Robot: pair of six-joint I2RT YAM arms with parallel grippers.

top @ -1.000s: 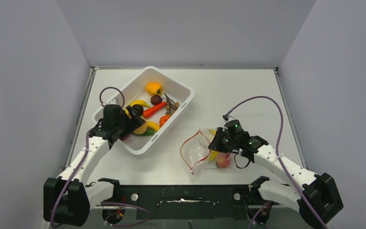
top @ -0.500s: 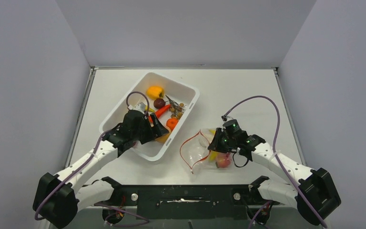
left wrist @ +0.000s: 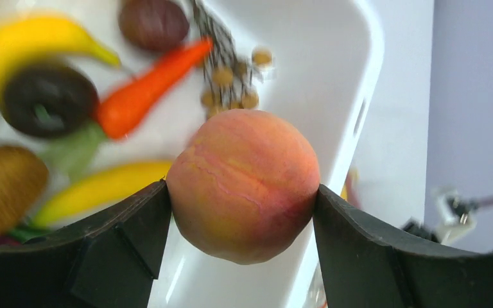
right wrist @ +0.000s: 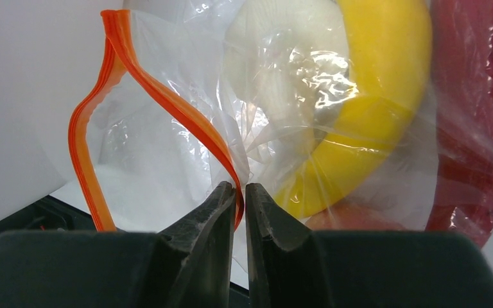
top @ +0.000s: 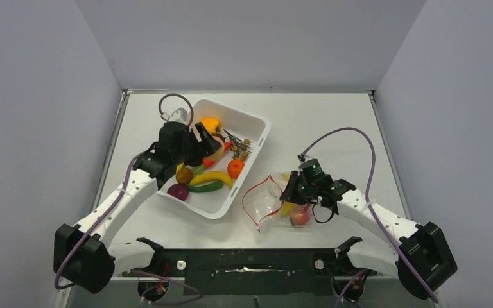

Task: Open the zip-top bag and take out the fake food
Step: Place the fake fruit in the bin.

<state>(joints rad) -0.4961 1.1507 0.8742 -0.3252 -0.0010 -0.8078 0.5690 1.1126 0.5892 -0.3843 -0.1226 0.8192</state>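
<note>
Clamped on the peach (left wrist: 244, 179), the left pincer (left wrist: 241, 196) has swung over the white tub's (top: 258, 123) far end, seemingly to drop it, while right of the tub the right pincer (right wrist: 241, 192) stays pinched on the zip-top bag (top: 271, 204), banana (right wrist: 385, 96) still inside.

The pale table (top: 321, 122) carries a white tub (top: 261, 131) and, it seems, the zip-top bag (top: 266, 206).

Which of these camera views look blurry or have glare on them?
Left wrist: the peach is sharp, while the food in the white tub behind it is blurred. Right wrist: bright glare patches on the crinkled zip-top bag, its contents soft. Top external: evenly lit and sharp, only faint shadows.
</note>
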